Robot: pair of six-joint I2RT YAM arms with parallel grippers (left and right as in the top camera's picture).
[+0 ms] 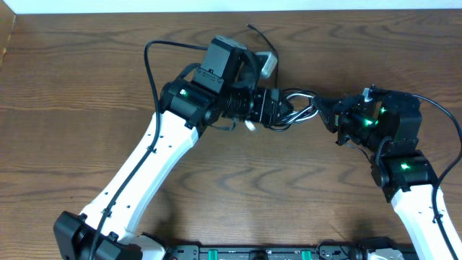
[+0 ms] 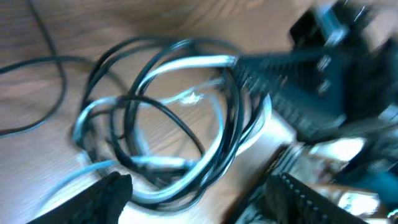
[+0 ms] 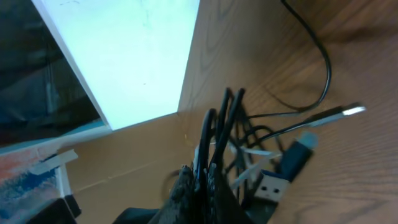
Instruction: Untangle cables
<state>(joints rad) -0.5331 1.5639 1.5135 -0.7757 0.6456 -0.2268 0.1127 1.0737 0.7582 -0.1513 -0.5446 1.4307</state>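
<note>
The cables hang in a tangled bunch of black and white loops above mid-table between my two grippers. In the left wrist view the loops are blurred and hang just ahead of my left gripper, whose fingers are spread apart with the lowest loops between them. My left gripper sits at the bunch's left side. My right gripper is shut on several black strands, pinched between its fingers. A USB plug and a thin metal-tipped plug are beside them.
A loose black cable end runs toward the table's far edge. A white block shows behind the left wrist. A bright white panel borders the table in the right wrist view.
</note>
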